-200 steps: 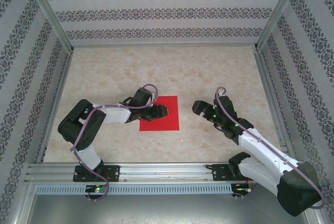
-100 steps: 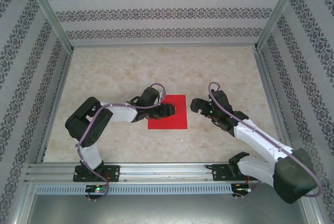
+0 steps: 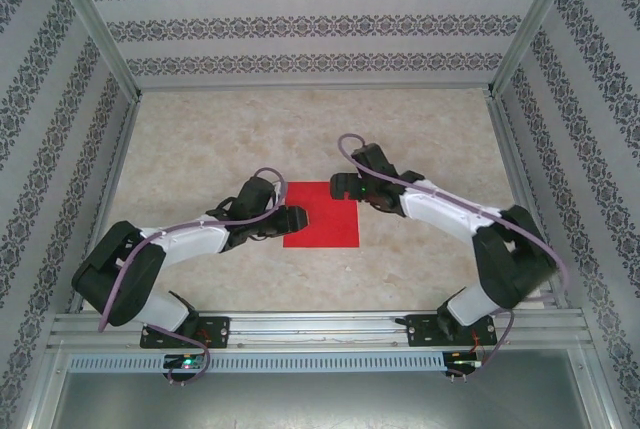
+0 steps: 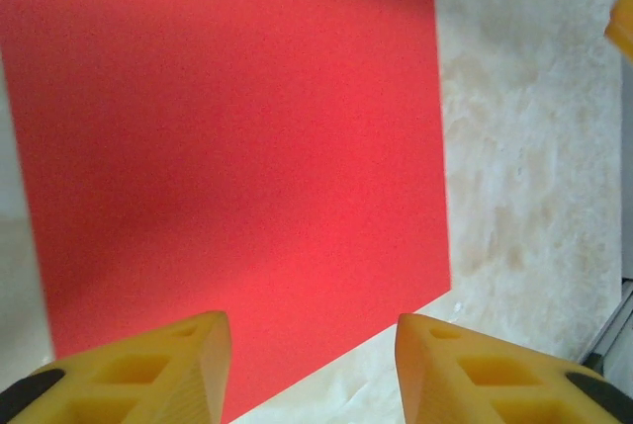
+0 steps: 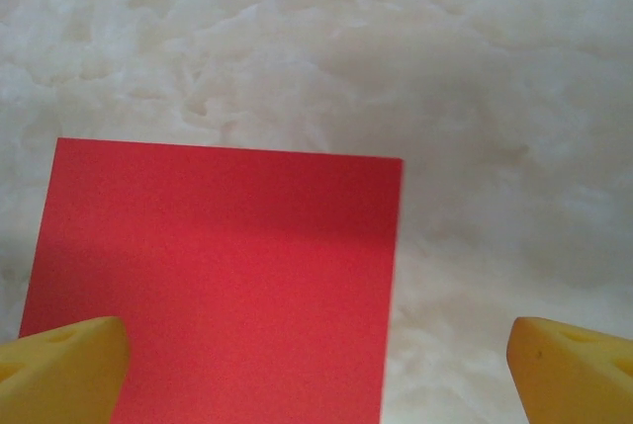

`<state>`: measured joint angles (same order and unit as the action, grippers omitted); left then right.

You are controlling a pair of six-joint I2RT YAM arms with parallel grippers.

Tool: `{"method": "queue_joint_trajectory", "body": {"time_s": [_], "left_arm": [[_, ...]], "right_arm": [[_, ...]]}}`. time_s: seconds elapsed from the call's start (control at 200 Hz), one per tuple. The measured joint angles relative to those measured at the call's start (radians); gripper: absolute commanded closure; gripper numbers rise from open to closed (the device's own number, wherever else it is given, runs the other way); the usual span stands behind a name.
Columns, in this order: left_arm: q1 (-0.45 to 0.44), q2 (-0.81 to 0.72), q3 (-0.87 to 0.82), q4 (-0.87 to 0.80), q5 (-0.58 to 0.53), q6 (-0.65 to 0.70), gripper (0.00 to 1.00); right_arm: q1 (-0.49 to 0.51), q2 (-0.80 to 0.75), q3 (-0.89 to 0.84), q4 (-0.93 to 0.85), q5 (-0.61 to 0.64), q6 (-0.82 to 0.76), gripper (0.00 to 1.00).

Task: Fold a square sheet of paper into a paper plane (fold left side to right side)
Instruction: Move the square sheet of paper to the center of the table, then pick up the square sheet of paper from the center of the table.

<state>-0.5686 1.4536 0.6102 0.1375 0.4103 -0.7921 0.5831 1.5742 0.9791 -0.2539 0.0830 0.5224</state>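
Top external view: you've got the red square sheet (image 3: 322,217) lying flat on the bench (image 3: 200,139), just below frame ctr, no crease visible. At the sheet's left edge sits the left pincer (image 3: 295,217), arm coming in from the lower left. Its tip overlaps that edge, but you can't tell from up here whether it touches the paper. At the sheet's upper right corner is the right pincer (image 3: 343,189), arm coming in from the lower right. The two are apart from each other, w/ the sheet btwn them.

Left wrist view: the sheet (image 4: 237,147) covers the upper left and middle of the frame. Its right edge runs down from the top to a corner at lower right. From there the near edge slants down-left and passes btwn the yellow fingers (image 4: 148,370) at the bottom. The left pincer jaws stand apart w/ a clear gap, nothing clamped; you see red paper and pale bench through the gap. Small yellow bit (image 4: 623,29) at the upper right frame edge; can't tell what it is.

Right wrist view: the sheet (image 5: 218,266) fills the lower left, top edge level across the frame, right edge dropping straight from a corner just right of ctr. The right pincer jaws are wide apart, nothing held. One yellow finger sits at lower left over the red paper, the other at lower right over bare marbled bench. Contact w/ the paper: can't tell.
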Motion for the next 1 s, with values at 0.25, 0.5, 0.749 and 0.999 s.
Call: {"method": "queue_joint_trajectory", "body": {"time_s": [0.25,0.5,0.749,0.999], "left_arm": [[0.002,0.029,0.0,-0.011,0.023,0.006,0.59],[0.002,0.099,0.002,-0.011,0.054,0.006,0.6],[0.002,0.106,0.021,-0.018,0.054,0.007,0.6],[0.002,0.136,0.027,-0.018,0.057,0.008,0.6]], "right_arm": [[0.015,0.201,0.153,-0.054,0.01,-0.047,0.03],[0.017,0.32,0.243,-0.095,0.008,-0.059,0.02],[0.018,0.389,0.277,-0.116,-0.004,-0.059,0.02],[0.024,0.39,0.282,-0.117,-0.016,-0.054,0.02]]}}
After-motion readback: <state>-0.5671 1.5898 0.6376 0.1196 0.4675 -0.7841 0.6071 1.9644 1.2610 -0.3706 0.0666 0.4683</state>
